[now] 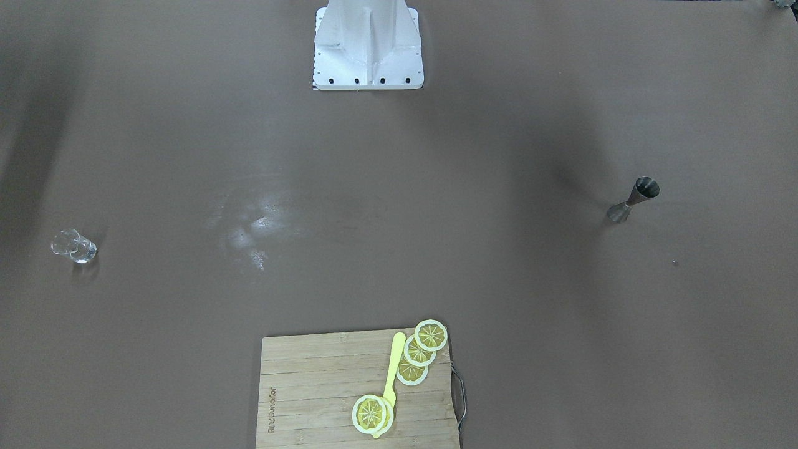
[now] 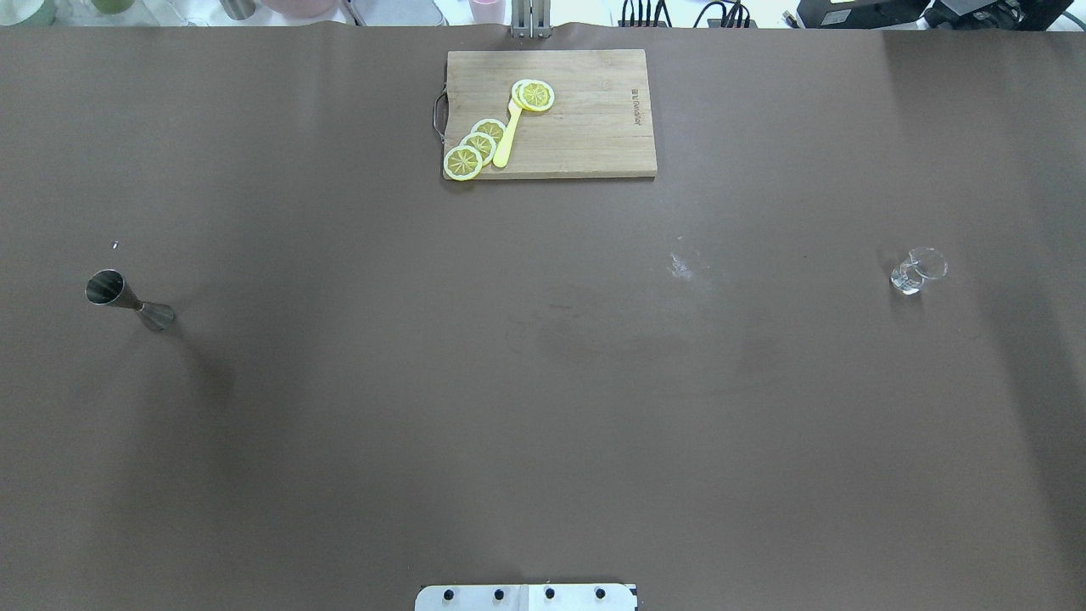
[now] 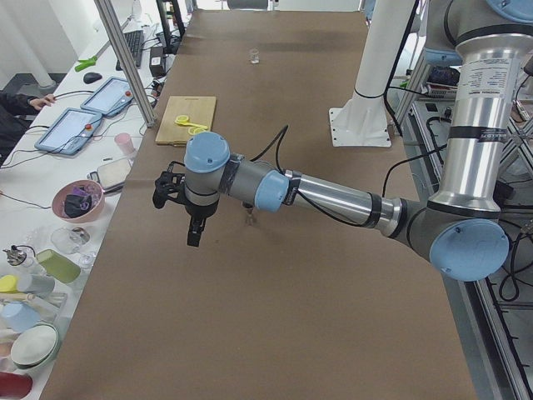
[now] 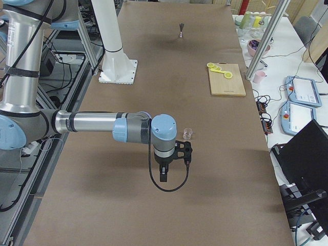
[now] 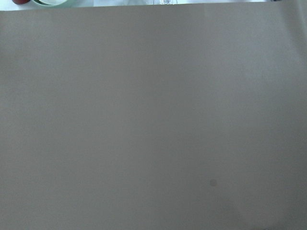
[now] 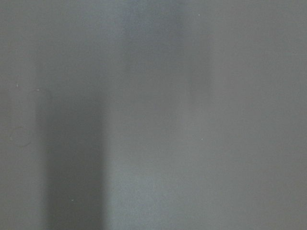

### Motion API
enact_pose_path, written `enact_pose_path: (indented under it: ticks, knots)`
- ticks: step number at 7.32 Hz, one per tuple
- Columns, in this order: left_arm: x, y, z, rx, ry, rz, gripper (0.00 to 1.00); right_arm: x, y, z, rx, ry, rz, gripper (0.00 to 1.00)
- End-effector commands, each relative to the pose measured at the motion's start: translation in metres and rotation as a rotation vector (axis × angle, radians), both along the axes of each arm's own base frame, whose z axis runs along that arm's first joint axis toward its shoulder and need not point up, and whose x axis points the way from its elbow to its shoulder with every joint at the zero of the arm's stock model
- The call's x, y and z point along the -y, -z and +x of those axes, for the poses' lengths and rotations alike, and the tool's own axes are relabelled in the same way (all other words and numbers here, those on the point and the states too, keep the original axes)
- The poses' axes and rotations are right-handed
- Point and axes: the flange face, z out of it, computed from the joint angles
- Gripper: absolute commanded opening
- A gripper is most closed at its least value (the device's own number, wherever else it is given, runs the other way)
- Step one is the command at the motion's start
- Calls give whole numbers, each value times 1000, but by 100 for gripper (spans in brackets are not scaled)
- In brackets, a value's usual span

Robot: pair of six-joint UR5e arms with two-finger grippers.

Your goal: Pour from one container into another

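Exterior left and exterior right are the only views in which the arms are seen, so it cannot be told how far either pair of jaws is parted; nothing is seen to be held by either. The brown table (image 2: 543, 407) is crossed by both arms, each hung above it at its own end. A wooden cutting board (image 2: 585, 119) with lemon slices (image 2: 475, 146) is set far from both pairs of jaws, at the operators' edge. The left gripper (image 3: 193, 240) is pointed down, with the steel jigger (image 2: 127, 301) standing upright below and just past its jaws, apart from them. The right gripper (image 4: 163, 178) is likewise pointed down, and the clear glass cup (image 2: 916, 271) is found near and just past its jaws, untouched. No step of the pour is judged begun. The jigger could be tipped by a glancing finger, its foot being small and its waist narrow, and the slick steel could slide in a loose grip. Whatever it holds, which cannot be seen, could be spilled on the long carry, since jigger and cup are set well apart
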Motion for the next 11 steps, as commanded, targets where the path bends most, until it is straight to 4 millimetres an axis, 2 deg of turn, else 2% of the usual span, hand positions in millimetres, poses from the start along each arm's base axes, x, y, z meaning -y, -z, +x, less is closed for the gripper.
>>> enact_pose_path:
  ticks: [1,2,3,4,6,7,9,11]
  knots:
    - [9,22,12,4,86,47,98,7,6,0,-6,53,85,100]
    - [9,33,30,13,93,53,98,16,6,-1,-12,59,172,100]
    - [9,43,40,22,110,70,98,15,-6,-1,-8,59,180,100]
    - [7,56,49,20,140,96,98,17,-5,-2,0,57,184,100]
    - [0,91,87,42,187,145,98,19,2,-4,32,61,200,100]
    - [-1,98,111,43,231,184,98,20,5,-4,32,64,219,100]
    - [-20,87,162,24,318,246,97,25,12,-11,31,80,297,100]
    - [-57,75,195,13,393,282,97,27,22,-17,57,93,317,100]
